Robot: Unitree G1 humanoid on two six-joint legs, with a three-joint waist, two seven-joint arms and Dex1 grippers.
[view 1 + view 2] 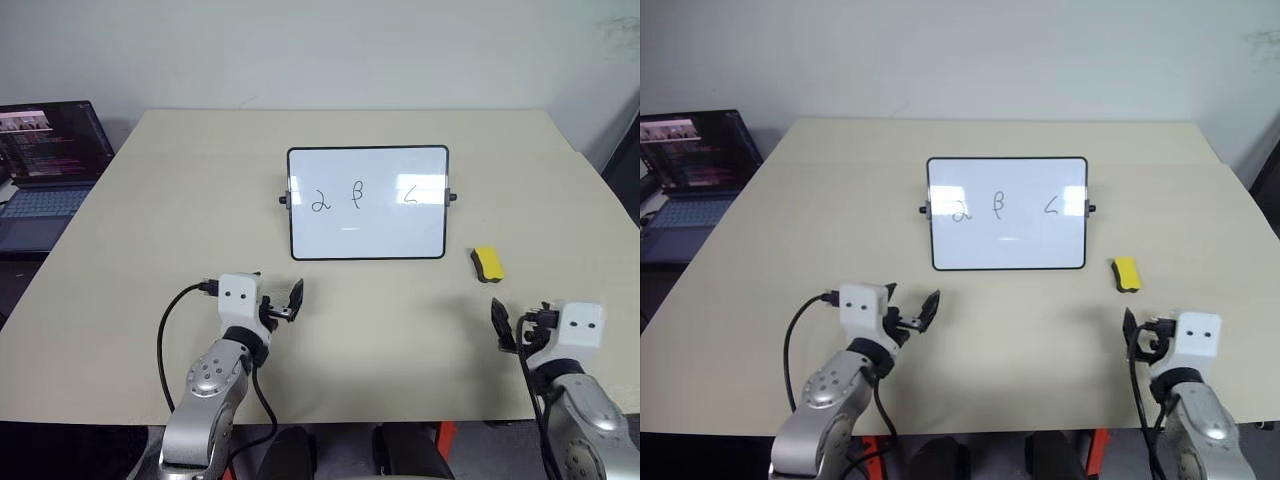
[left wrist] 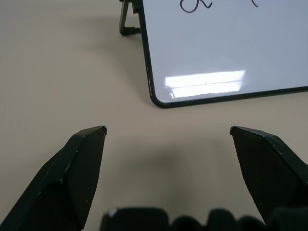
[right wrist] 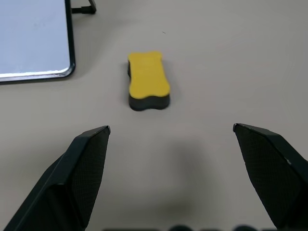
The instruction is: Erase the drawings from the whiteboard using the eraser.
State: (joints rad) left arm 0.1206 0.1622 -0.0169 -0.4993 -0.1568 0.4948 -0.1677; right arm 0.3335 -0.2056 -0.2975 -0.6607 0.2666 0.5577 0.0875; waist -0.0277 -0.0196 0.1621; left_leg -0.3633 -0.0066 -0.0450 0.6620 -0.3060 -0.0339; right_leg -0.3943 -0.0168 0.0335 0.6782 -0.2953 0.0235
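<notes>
- The whiteboard point(image 1: 368, 205) sits propped on its little stand around the middle of the table point(image 1: 150, 250), a bit closer to the far edge than the near one.
- All three drawings point(image 1: 357, 194) are on it in a row: a 2, a loopy beta thing, and an open, angular L-like mark.
- The eraser point(image 1: 487, 263) lies flat on the table, yellow side up, just off the whiteboard's near right corner and not touching it.
- The left gripper point(image 1: 278, 306) hovers over the near part of the table on the left, jaws spread wide with nothing in them, pointing at the whiteboard's near left corner.
- The right gripper point(image 1: 518, 325) is near the table's near right corner, also wide open and empty, with the eraser straight ahead of it but well short of the fingertips point(image 3: 91, 144).
- A laptop point(image 1: 45, 165) with its screen lit sits off past the left edge.
</notes>
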